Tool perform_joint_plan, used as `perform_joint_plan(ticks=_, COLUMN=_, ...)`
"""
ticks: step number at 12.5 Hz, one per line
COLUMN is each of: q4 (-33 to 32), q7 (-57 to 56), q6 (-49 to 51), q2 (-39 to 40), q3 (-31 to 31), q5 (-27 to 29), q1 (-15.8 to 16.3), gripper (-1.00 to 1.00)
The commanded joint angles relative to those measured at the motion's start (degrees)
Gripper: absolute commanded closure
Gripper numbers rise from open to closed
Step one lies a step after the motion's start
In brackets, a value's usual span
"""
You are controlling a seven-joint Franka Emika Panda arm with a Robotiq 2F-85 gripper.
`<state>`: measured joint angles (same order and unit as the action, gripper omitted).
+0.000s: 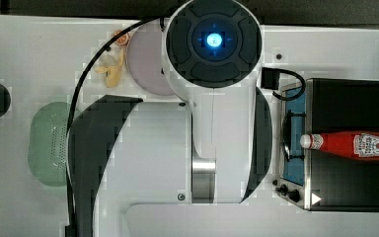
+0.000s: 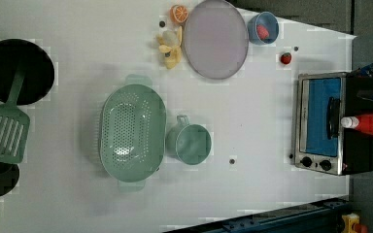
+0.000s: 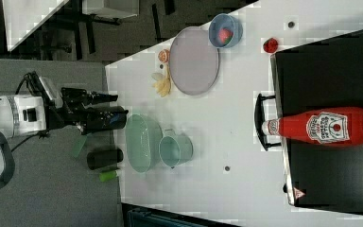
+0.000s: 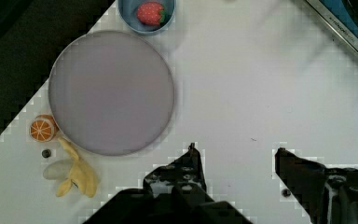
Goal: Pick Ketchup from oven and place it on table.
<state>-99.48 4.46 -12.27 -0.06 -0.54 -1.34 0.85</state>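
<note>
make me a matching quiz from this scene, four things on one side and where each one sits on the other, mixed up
Things:
1. ketchup
2. strawberry
3. orange slice
4. mug

Places:
A. inside the blue bowl
B. beside the green colander
C. lying on the oven top
D. at the rim of the round plate

Pairs: 1-C, 2-A, 3-D, 4-B

In the top view, much of the table (image 1: 29, 59) and part of the plate (image 1: 145, 64) are hidden by the arm.

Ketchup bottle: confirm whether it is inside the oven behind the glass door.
No: the ketchup bottle lies on its side on the oven's black top, its white cap overhanging the door handle.
</note>
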Motion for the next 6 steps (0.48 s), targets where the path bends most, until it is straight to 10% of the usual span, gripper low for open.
perform_joint_plan(ticks=1, q4=-10.56, q7=4.48, q6=8.52, q2=-17.78, q3=-0.69, q5=3.74, q1=-1.51, gripper=-0.52)
perform_joint_plan(ticks=3, q4=-10.58, q7=4.49, q6=8.57, q2=-17.73, q3=-0.73, q5=3.74, q1=-1.52, gripper=-0.94)
perform_joint_plan(ticks=6, q4=-10.61, q7=4.49, q6=8.51, q2=-16.93, q3=-1.93, q5=3.58, q1=-2.06, gripper=-1.0)
